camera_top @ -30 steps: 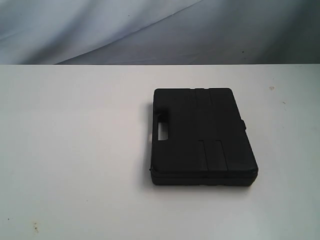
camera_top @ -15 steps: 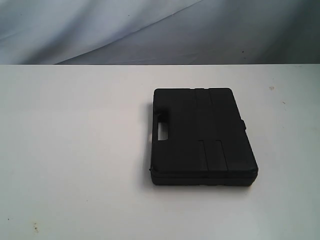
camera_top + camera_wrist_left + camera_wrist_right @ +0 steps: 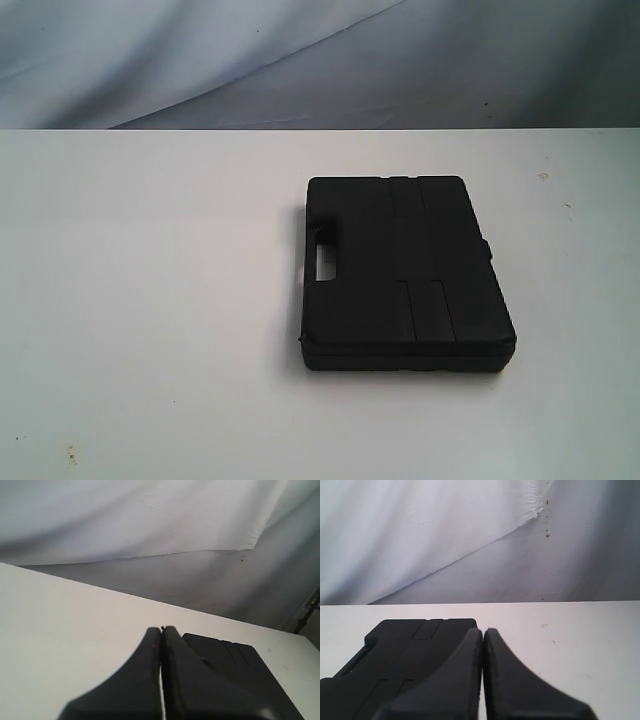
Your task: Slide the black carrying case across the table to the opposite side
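Observation:
The black carrying case (image 3: pixel 405 272) lies flat on the white table (image 3: pixel 150 300), right of centre in the exterior view, its handle cut-out facing left. Neither arm shows in that view. In the left wrist view my left gripper (image 3: pixel 161 629) is shut with nothing between its fingers, and the case (image 3: pixel 240 665) lies partly behind one finger. My right gripper (image 3: pixel 483 631) is likewise shut and empty in the right wrist view, with the case (image 3: pixel 405 650) ahead of it, off to one side. Neither gripper visibly touches the case.
A pale wrinkled cloth backdrop (image 3: pixel 300 60) hangs behind the table's far edge. Small specks mark the tabletop near the right side (image 3: pixel 543 176) and the near left corner (image 3: pixel 70 458).

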`<state>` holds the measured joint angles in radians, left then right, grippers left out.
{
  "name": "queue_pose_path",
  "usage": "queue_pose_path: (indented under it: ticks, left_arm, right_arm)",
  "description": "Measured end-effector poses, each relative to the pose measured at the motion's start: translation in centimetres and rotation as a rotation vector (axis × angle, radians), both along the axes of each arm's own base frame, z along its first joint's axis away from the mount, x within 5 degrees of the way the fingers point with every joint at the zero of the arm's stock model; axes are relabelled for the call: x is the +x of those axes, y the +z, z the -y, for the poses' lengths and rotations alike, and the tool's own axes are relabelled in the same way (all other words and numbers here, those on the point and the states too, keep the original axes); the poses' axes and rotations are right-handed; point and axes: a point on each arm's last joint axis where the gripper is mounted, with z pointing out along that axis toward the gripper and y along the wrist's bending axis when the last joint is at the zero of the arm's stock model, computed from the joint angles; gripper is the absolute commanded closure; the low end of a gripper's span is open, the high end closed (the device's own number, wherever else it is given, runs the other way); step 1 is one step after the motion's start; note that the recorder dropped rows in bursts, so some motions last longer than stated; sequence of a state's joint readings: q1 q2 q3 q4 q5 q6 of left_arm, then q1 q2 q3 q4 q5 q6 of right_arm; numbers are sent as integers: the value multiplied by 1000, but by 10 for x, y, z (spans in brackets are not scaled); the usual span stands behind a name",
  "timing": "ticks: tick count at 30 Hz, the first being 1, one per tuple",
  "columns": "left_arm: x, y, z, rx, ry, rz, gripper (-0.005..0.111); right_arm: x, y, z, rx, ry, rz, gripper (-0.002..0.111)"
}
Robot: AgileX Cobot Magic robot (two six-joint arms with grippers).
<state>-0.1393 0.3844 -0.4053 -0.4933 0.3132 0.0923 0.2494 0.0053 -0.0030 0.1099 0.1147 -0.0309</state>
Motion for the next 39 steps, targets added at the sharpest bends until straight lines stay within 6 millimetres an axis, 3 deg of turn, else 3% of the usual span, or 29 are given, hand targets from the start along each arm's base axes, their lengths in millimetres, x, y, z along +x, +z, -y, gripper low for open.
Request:
queue_pose_path:
  ticks: [11, 20, 27, 39]
  left_arm:
    - [37, 41, 17, 119, -162, -116, 107]
    - [83, 43, 33, 120, -281, -320, 107]
    - [112, 20, 61, 139, -376, -435, 107]
    - [155, -51, 129, 207, -436, -656, 107]
  right_arm:
    - [0, 0, 0, 0, 0, 0, 108]
    - [0, 0, 0, 0, 0, 0, 108]
    - [0, 0, 0, -1, 0, -2, 108]
    - [0, 0, 0, -1, 0, -2, 108]
